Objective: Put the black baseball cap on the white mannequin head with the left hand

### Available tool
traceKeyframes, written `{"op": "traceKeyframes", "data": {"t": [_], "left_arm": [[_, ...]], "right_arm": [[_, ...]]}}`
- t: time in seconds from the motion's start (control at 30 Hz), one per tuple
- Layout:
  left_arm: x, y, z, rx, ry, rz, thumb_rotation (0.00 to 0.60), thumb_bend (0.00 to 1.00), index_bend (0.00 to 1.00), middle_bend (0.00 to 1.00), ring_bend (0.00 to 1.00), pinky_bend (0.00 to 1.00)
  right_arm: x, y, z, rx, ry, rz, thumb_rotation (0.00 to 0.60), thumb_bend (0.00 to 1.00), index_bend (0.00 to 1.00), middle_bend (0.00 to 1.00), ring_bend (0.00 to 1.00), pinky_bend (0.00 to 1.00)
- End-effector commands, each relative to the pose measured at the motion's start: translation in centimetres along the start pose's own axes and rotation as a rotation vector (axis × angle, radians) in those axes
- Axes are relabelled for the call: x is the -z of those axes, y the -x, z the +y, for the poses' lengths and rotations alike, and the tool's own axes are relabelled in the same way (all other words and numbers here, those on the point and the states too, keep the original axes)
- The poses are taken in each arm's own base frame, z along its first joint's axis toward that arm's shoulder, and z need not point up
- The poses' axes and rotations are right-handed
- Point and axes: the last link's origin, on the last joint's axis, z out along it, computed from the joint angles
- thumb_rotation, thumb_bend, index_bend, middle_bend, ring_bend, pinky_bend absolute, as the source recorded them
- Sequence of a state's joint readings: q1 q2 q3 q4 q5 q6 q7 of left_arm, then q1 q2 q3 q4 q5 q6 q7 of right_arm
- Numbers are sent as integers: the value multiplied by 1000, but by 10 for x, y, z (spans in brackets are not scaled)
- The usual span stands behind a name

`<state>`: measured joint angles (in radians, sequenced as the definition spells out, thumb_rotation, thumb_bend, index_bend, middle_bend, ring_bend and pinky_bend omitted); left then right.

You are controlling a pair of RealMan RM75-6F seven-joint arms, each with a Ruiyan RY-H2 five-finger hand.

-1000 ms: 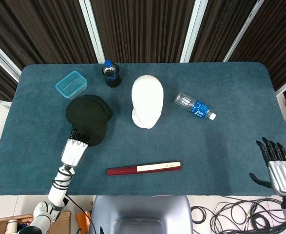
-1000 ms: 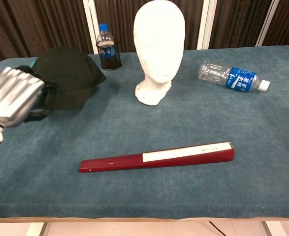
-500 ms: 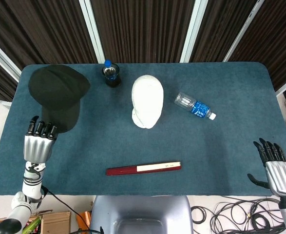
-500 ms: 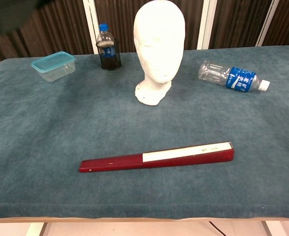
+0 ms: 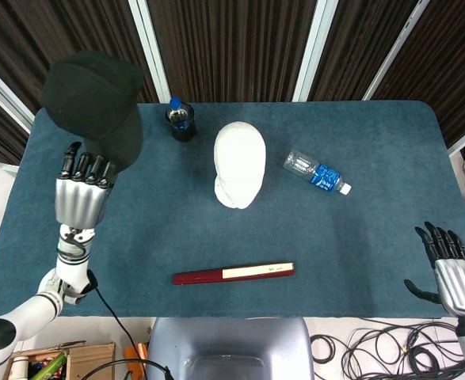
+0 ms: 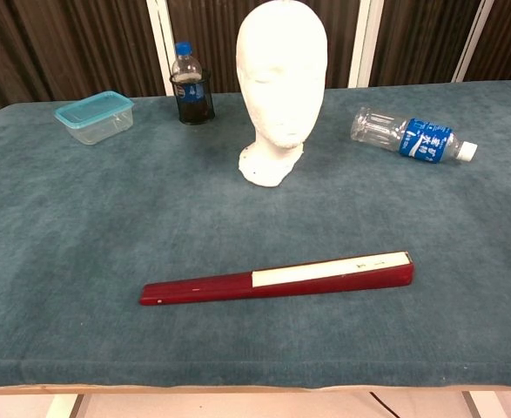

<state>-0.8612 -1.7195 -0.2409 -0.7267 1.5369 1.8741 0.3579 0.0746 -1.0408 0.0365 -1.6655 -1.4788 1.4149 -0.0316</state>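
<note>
The left hand (image 5: 81, 199) grips the black baseball cap (image 5: 94, 98) by its brim — raised above the surface's (image 5: 359, 237) left side, apart from the white mannequin head (image 5: 239, 164). The right hand (image 5: 454, 273) holds nothing — fingers spread.

no text is legible anywhere. the lying water bottle (image 6: 409, 137) has a blue label with white marks too small to read. the folded fan (image 6: 277, 278) carries small dark characters on its white strip, also unreadable.

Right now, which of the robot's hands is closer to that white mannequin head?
The left hand, holding the black cap raised to the left of the mannequin head. The right hand hangs off the table's near right corner, much farther away.
</note>
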Motion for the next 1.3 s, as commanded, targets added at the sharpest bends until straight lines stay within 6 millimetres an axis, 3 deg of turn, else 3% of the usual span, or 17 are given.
{"op": "traceKeyframes", "data": {"t": [0.03,0.33,0.8,1.0,1.3], "left_arm": [[-32,0,35,4,82,12,600,537,747,780,619,427],[-46,4,85,38,170,7,600,535,747,779,619,428],[-37,10,174,91,336,-26,600,531,746,782,618,425],[-30,17,188,74,397,-48,600,524,747,782,618,415],[-22,24,187,91,389,-90,600,495,740,777,619,399]], "right_arm": [[0,-2,2,-8,4,4,600,122,0,0,0,0],[1,-8,8,-27,10,12,600,122,0,0,0,0],[4,-16,14,-61,2,23,600,122,0,0,0,0],[7,-19,18,-74,-1,26,600,122,0,0,0,0],[10,-21,19,-79,-4,36,600,122,0,0,0,0]]}}
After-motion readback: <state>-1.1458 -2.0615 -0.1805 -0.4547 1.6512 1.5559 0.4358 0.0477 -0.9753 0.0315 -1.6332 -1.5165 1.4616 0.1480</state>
